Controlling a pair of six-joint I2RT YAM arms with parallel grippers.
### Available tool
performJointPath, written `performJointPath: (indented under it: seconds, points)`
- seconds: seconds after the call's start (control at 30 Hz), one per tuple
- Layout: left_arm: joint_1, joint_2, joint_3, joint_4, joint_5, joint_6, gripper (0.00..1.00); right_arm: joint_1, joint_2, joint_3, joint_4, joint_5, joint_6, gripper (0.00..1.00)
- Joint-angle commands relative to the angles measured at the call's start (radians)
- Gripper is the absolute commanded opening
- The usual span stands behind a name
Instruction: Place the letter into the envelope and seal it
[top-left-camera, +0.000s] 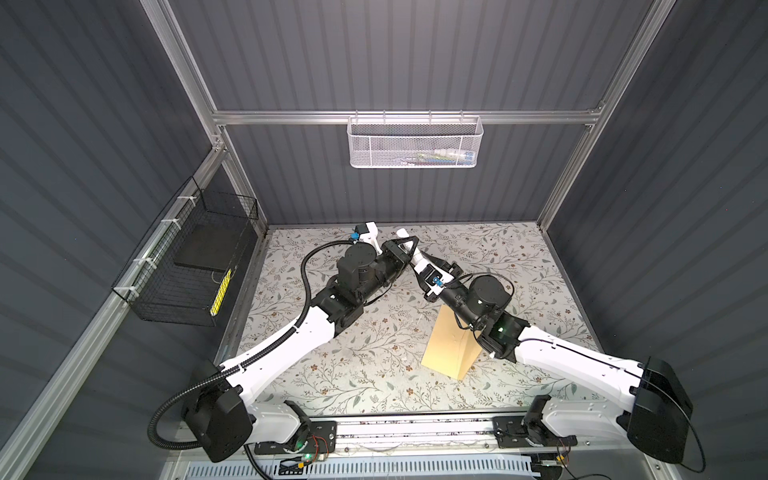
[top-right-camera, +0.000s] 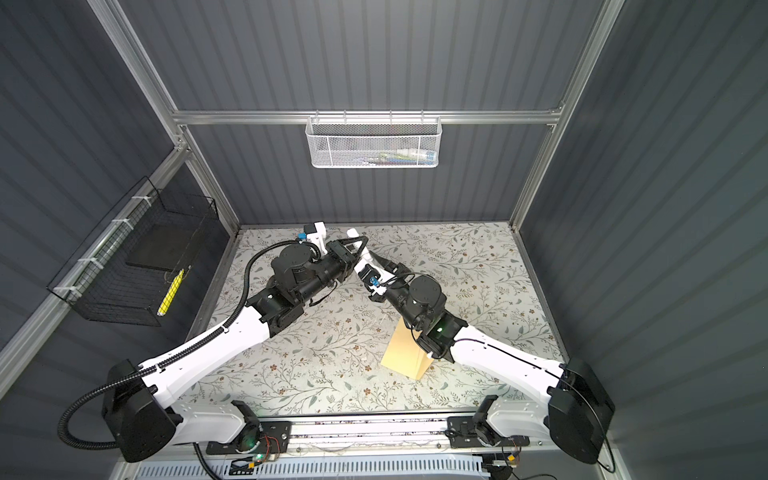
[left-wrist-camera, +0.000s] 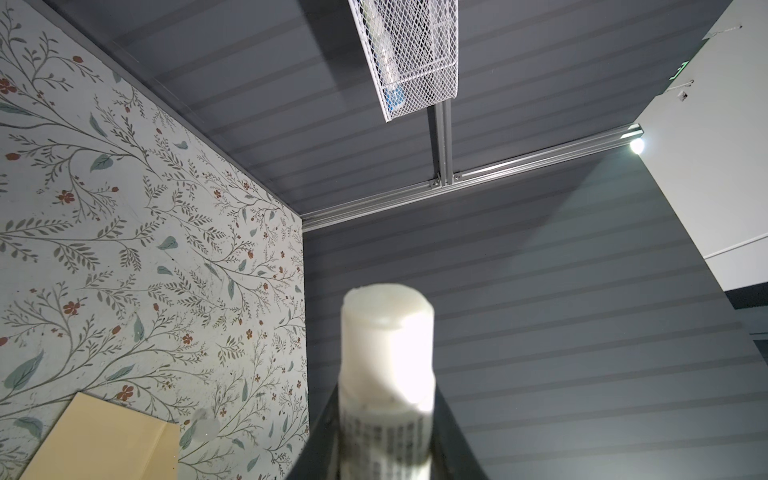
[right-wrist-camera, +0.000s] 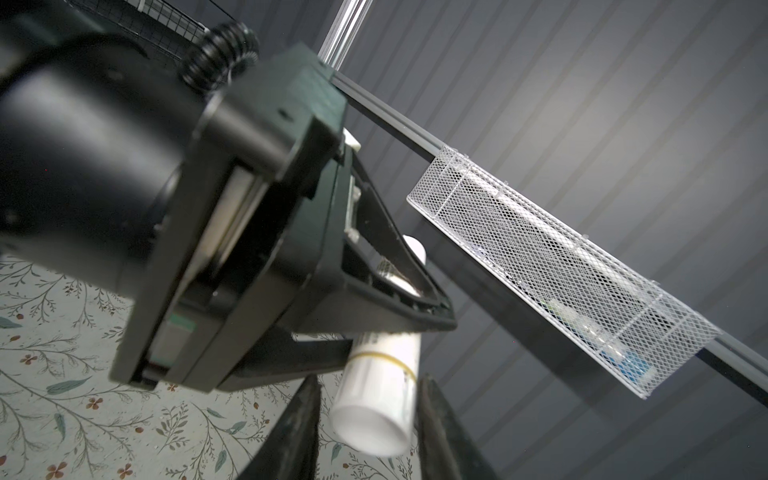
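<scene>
Right wrist view: left tool (right-wrist-camera: 390, 328) holds the white tube (right-wrist-camera: 374, 407); right tool (right-wrist-camera: 370, 382) hugs its flat end, grip unclear. Sealing step, I think; next, squeeze gently.

White tube (right-wrist-camera: 374, 399) above the floral mat (top-left-camera: 374, 374) — mesh basket (top-left-camera: 415, 143) behind, wire basket (top-left-camera: 183, 266) left.

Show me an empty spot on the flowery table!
Widest bare patch: between the left arm and the envelope, near the front edge. Bare too: back right corner of the table. Crowded: back middle, where left end effector and right end effector meet at the white tube.
</scene>
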Motion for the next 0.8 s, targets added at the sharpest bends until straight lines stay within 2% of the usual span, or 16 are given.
performJointPath:
  seconds: [0.0, 0.23, 0.47, 0.6, 0.77]
  points:
    - [0.004, 0.006, 0.014, 0.037, 0.006, -0.008, 0.00, 0.004, 0.004, 0.034, 0.025, 0.011, 0.028, 0.37]
    - [0.004, 0.005, 0.008, 0.034, 0.002, -0.004, 0.00, 0.004, 0.003, 0.037, 0.018, 0.013, 0.057, 0.31]
    - [0.005, 0.013, -0.011, 0.058, -0.006, -0.005, 0.00, 0.004, -0.001, 0.061, -0.031, 0.015, 0.156, 0.21]
    - [0.004, 0.013, -0.040, 0.101, -0.020, 0.004, 0.00, 0.000, -0.013, 0.078, -0.067, 0.045, 0.308, 0.20]
    - [0.004, 0.024, -0.109, 0.226, -0.048, -0.002, 0.00, -0.049, -0.038, 0.174, -0.272, 0.036, 0.719, 0.22]
